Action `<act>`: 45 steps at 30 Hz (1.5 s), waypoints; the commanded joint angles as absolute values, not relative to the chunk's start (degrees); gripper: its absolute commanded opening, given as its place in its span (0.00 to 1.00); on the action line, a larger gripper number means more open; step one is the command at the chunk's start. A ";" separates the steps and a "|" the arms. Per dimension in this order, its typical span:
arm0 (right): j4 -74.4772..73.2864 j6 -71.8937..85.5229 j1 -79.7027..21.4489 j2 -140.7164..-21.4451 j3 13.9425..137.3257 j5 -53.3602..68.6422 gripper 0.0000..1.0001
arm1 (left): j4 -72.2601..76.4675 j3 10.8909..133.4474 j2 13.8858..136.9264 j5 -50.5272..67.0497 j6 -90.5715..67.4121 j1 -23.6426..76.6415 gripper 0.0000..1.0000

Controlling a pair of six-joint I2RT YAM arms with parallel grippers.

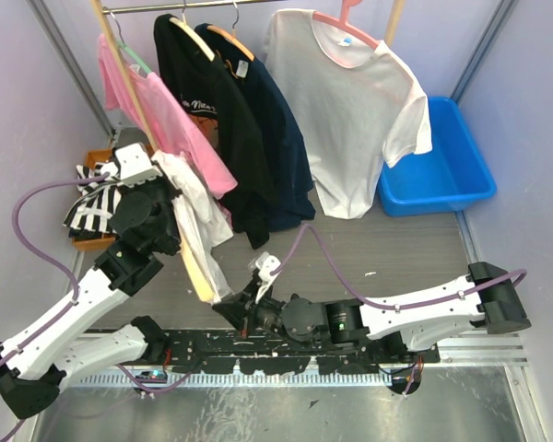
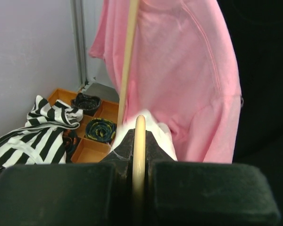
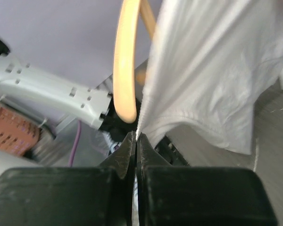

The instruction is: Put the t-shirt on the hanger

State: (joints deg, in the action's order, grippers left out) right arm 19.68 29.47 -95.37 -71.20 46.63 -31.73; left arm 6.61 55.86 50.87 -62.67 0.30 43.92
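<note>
here, the hanger [image 2: 139, 125] is clamped edge-on in the closed left pincer [image 2: 139, 146] and is held tilted above the tabletop [image 1: 387, 249], just beside the pink t-shirt [image 2: 188, 70]. the t-shirt [image 1: 198, 216] is draped over the hanger, hanging down along it. its lower edge is pinched in the right pincer [image 3: 136, 141], low near the arm bases, whose jaws are pressed together on the cloth.

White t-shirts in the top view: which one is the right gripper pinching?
The low t-shirt beside the left arm, draped over the wooden hanger; the right gripper is shut on its edge. The other white t-shirt hangs spread on a pink hanger, untouched.
</note>
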 commanded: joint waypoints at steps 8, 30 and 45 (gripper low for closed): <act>10.11 34.82 -106.24 -65.16 41.59 -7.78 0.01 | 30.26 58.60 53.40 -68.34 6.41 40.57 0.00; 2.09 44.67 -95.79 -61.35 51.72 -18.23 0.01 | 31.09 54.56 53.89 -66.33 5.97 40.78 0.00; -0.34 42.58 -92.37 -71.05 66.79 -9.53 0.01 | 34.63 51.83 55.34 -66.62 8.03 40.75 0.00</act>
State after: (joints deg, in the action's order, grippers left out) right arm -1.67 41.52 -90.89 -73.65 63.51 -17.19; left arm 26.37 52.88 55.44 -67.42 8.73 41.95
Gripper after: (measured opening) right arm 0.041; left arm 0.063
